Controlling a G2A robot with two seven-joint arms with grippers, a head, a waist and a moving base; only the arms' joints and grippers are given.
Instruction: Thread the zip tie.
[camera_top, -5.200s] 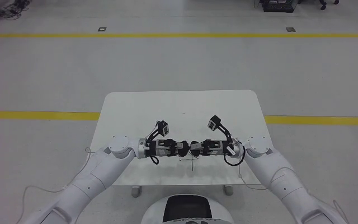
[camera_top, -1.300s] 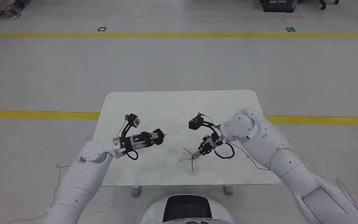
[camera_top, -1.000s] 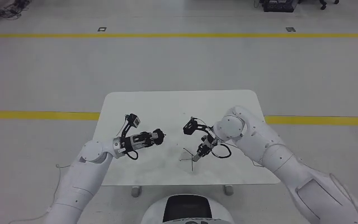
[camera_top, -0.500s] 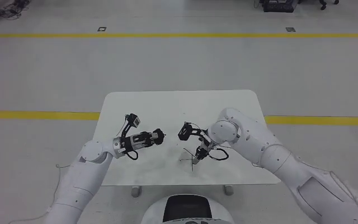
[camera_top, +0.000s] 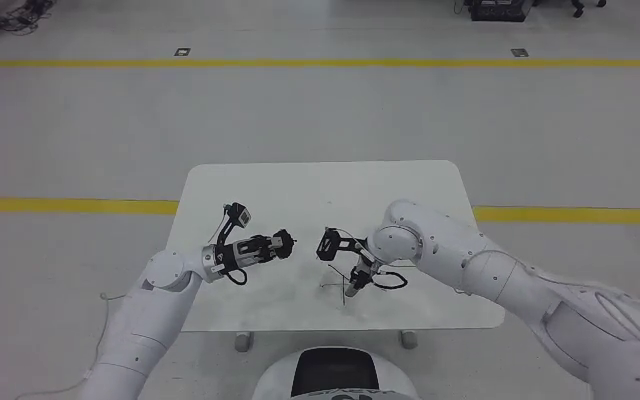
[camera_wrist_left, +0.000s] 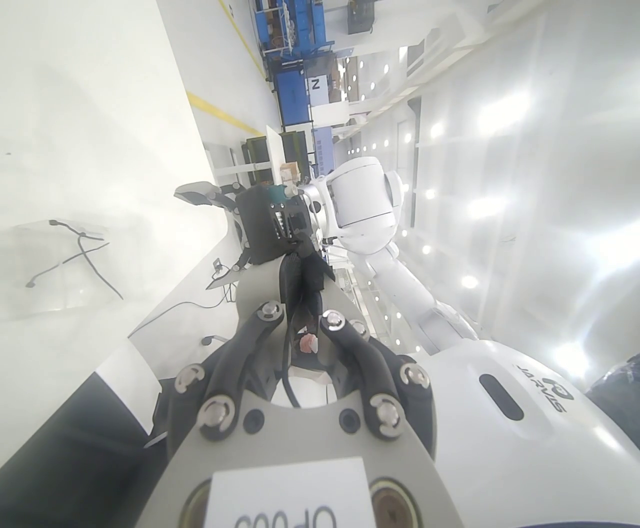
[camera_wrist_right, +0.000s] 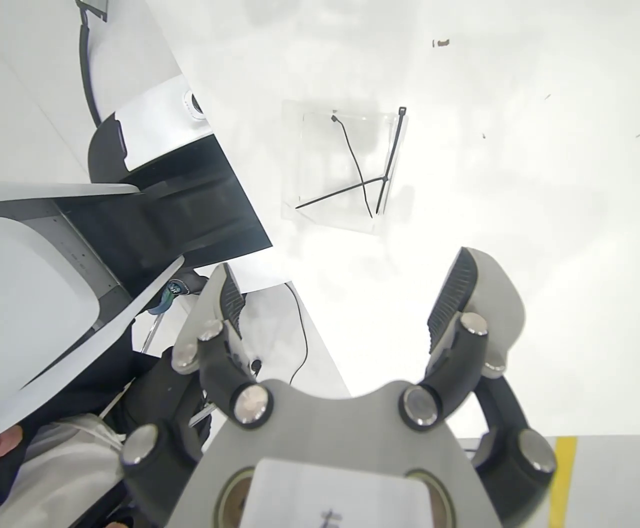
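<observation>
Swung in over the zip ties (camera_wrist_right: 391, 155), right fingers (camera_wrist_right: 450, 295) spread for a pick; left fingers (camera_top: 283, 241) closed, waiting apart.

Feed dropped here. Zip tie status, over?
Left gripper shut, off to the side. Right gripper open at the clear tray. Zip ties crossed inside it. Nothing between.

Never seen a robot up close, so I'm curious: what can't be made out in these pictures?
- Zip ties in the clear tray: too small in the top view; crossing in the right wrist view, so threading unclear.
- Left tool: shut, but whether it pinches anything is hidden by its own body, left wrist view.
- Tray outline: lost against the white table, top view.
</observation>
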